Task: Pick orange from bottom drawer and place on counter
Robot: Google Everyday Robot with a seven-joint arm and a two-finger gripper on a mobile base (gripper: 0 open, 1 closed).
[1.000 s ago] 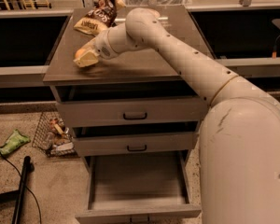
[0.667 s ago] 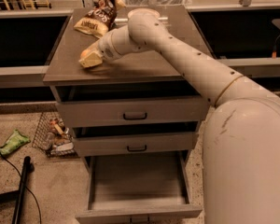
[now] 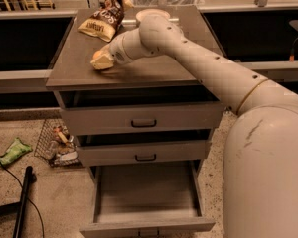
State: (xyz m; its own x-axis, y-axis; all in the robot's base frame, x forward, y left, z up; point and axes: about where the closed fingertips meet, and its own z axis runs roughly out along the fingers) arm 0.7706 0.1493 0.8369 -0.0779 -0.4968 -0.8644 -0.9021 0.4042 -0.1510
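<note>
My gripper (image 3: 102, 59) rests low over the left part of the counter (image 3: 159, 72), the grey-brown top of the three-drawer cabinet. Its tip is a pale yellowish lump just above the surface. I cannot make out the orange as a separate thing; it may be hidden inside the gripper. The bottom drawer (image 3: 145, 195) is pulled out towards me, and its grey inside shows nothing in it. My arm reaches from the lower right across the counter.
A brown snack bag (image 3: 103, 20) lies at the counter's back left, just behind the gripper. A pale round bowl (image 3: 152, 15) sits at the back, partly behind my arm. On the floor to the left are a wire basket (image 3: 57, 143), a green packet (image 3: 12, 151) and a black pole (image 3: 22, 202).
The gripper has slid slightly to the right along the counter. The drawers and the bag have not moved.
</note>
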